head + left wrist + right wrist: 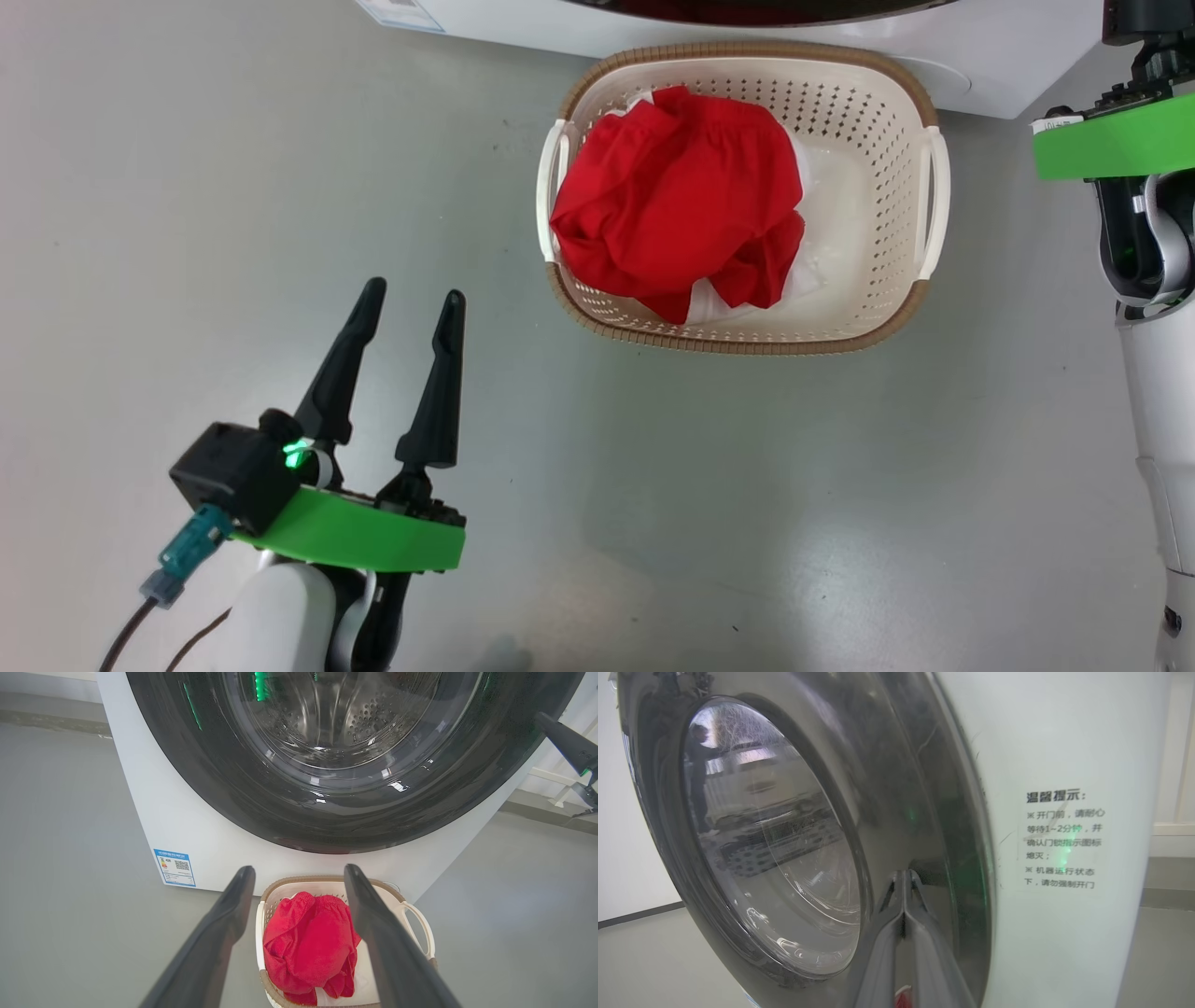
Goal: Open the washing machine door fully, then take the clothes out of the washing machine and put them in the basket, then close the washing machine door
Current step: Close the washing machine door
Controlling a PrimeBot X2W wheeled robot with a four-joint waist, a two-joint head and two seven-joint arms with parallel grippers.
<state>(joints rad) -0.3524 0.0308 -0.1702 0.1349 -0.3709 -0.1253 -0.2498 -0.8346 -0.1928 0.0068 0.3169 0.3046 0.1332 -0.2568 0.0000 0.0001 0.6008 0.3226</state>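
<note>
The clothes (672, 201) lie in the basket (747, 345), just before the washing machine (187, 826). The left hand (414, 291), fingers apart, hangs at the basket's eight o'clock. The right hand (904, 879), fingers together, points at the door (896, 788).

Looks like a bare test lab, not a home: lone washing machine (196, 826), plain grey floor (187, 187), blank white wall (626, 858).

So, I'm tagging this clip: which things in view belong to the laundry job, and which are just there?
Job: washing machine, washing machine door, red clothes, basket.
Just there: blue label, printed notice beside the door, grey floor.
</note>
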